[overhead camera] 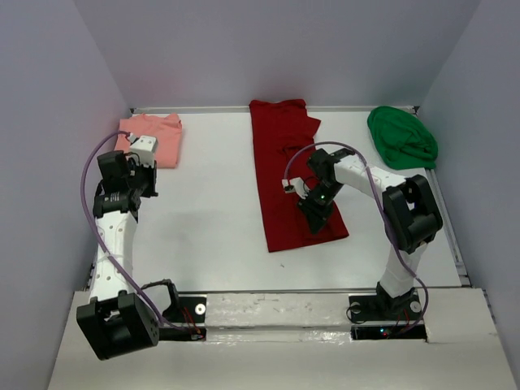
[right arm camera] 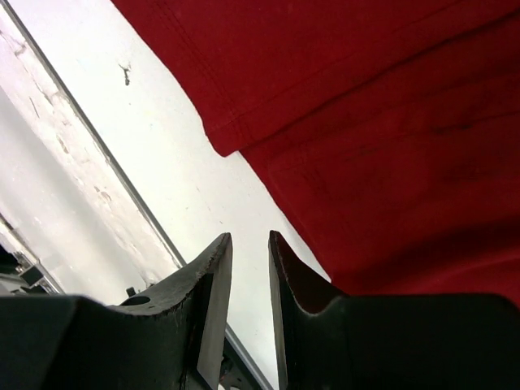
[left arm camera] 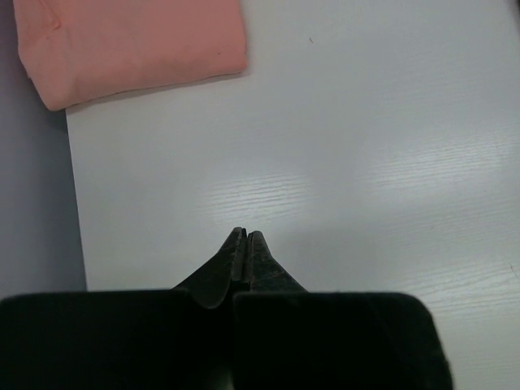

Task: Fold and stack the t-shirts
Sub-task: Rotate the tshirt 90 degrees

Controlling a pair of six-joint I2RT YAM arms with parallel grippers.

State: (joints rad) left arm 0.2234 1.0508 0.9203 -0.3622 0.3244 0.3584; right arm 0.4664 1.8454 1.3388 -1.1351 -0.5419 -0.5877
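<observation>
Our right pincer (right arm camera: 248, 240), narrowly parted, hovers at the stitched hem of the soft dark red shirt (right arm camera: 390, 122); left pincer (left arm camera: 246, 236) pinched closed.

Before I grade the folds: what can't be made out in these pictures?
Red shirt: in the top view the right arm covers part of it; the right wrist view crops it.
Pink shirt: in the top view the left arm hides part of it; the left wrist view crops it.
Green shirt: top view only, bunched.
</observation>
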